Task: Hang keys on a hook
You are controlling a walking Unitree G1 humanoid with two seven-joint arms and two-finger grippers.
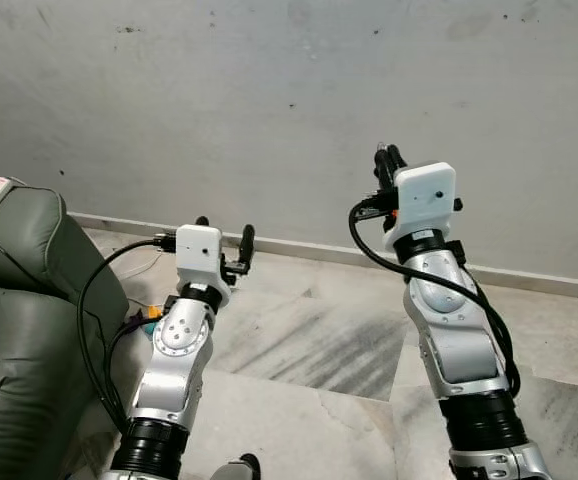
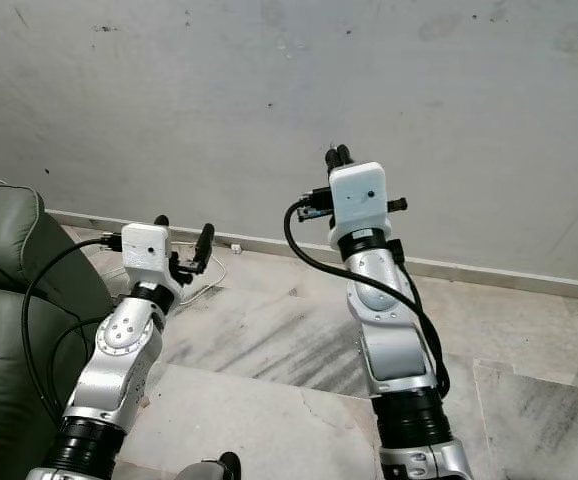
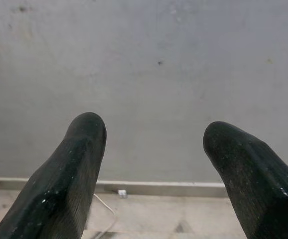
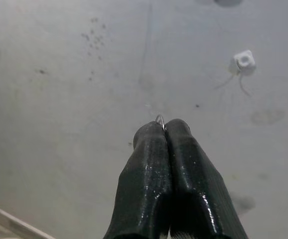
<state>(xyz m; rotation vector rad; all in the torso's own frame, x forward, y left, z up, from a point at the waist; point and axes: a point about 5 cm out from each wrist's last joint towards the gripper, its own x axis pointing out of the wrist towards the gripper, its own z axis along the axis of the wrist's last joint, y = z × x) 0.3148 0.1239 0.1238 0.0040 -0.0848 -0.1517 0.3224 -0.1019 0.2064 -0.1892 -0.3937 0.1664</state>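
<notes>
Grey wall ahead; right gripper hides all but a key ring sliver.

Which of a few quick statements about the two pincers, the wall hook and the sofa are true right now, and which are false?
1. The right pincer is shut on a thin metal ring. True.
2. The left pincer is shut. False: its fingers stand apart, holding nothing.
3. A white hook sits on the wall. True.
4. The ring already hangs on the hook. False: it is apart from the hook, between the fingertips.
5. A green sofa is on the robot's right. False: on its left.
</notes>
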